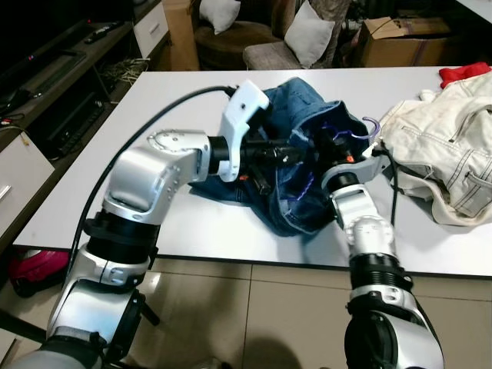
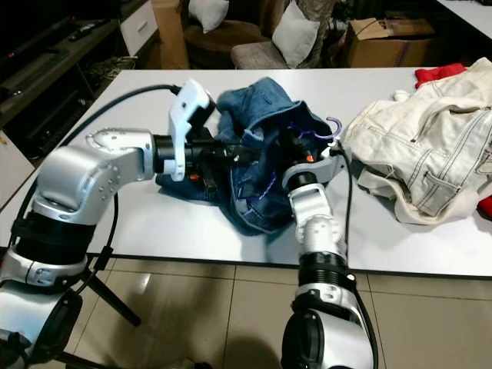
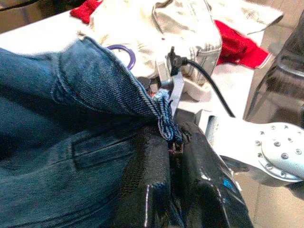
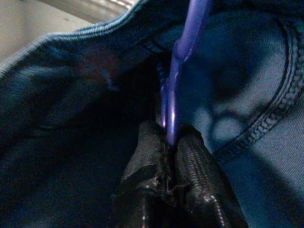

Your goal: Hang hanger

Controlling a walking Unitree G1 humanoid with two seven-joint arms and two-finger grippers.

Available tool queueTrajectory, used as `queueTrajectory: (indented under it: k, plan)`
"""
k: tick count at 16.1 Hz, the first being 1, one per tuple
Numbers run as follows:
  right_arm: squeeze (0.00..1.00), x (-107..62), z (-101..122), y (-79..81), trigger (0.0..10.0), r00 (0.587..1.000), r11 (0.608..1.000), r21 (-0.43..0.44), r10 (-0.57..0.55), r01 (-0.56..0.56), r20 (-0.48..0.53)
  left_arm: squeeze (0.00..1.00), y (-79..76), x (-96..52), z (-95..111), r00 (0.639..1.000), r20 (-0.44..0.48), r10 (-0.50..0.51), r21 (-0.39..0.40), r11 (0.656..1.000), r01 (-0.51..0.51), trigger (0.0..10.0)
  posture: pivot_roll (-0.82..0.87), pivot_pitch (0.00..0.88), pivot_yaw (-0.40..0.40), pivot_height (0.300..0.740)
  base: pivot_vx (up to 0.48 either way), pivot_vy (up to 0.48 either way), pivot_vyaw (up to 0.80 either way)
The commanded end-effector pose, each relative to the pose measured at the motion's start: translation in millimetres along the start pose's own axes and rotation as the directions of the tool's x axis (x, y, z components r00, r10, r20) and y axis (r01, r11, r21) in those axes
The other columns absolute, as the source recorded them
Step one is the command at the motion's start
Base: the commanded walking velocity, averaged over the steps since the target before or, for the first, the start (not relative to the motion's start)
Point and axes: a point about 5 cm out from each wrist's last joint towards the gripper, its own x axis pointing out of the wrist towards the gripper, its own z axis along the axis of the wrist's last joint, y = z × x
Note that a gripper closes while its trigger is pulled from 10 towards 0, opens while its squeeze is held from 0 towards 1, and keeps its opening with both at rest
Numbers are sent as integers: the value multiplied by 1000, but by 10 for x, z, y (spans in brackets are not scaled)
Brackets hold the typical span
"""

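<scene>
Left gripper [image 3: 175, 147]: my fingers pinch the denim jacket [image 1: 296, 146] collar.
Right gripper [image 4: 168, 137]: clamped on the purple hanger [image 4: 183, 52] inside.
Progress: hanger going in; hanging still to come.

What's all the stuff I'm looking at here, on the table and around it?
Denim garment: one, blue, bunched mid-table between the arms.
Hanger: one, purple, inside the denim garment; its hook pokes out beside the cream jacket.
Cream jacket: one, off-white, on the table's right side.
Red cloth: one, red, behind the jacket at the far right.
Table: one, white.
Cushions: two, white, on seats beyond the table.
Cardboard box: one, brown, behind the table.
Left end effector: one, black, shut on the denim garment's edge.
Right end effector: one, black, shut on the hanger, inside the garment.
</scene>
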Motion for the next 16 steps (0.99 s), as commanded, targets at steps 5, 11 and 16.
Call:
queueTrajectory:
  k: [5,11,16]
  plan:
    - [0,-102,-207,192,10000,985,966,-259,-16,-29,-172,0,379,-70,-46,923,-45,382,167,914,-370,0,-133,0,124,740,0,0,0]
    - [0,-383,-255,58,10000,963,964,-228,-182,135,-201,0,443,58,-55,897,-13,442,136,890,-436,0,-167,0,142,740,0,0,0]
    - [0,-615,-280,161,10000,942,975,-195,-166,111,-293,0,527,29,-84,862,-12,506,158,853,-498,0,-164,0,136,740,0,0,0]
